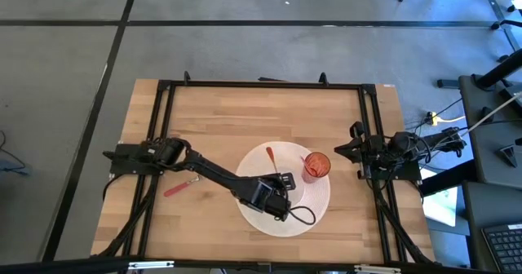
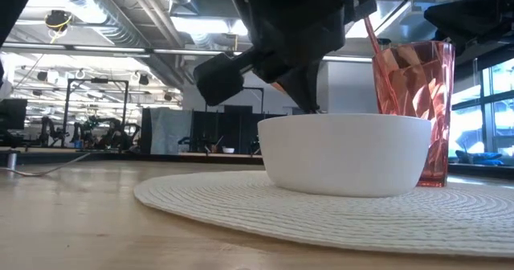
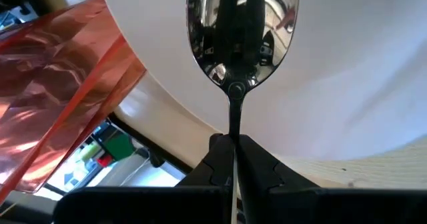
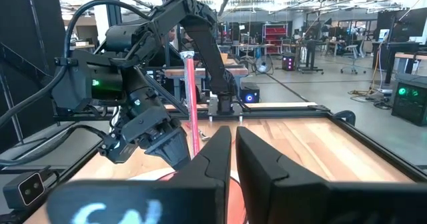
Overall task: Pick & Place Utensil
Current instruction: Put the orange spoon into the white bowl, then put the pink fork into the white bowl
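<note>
Your left claw (image 3: 233, 159) is shut tight on the spoon (image 3: 241, 37), right over the white bowl (image 2: 344, 153). Your right claw (image 4: 233, 151) waits at the table's edge, nearly closed and empty.

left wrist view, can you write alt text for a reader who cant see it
The left hand is shut on a shiny metal spoon, held bowl-end out over a white bowl. A red faceted cup stands beside the bowl.
</note>
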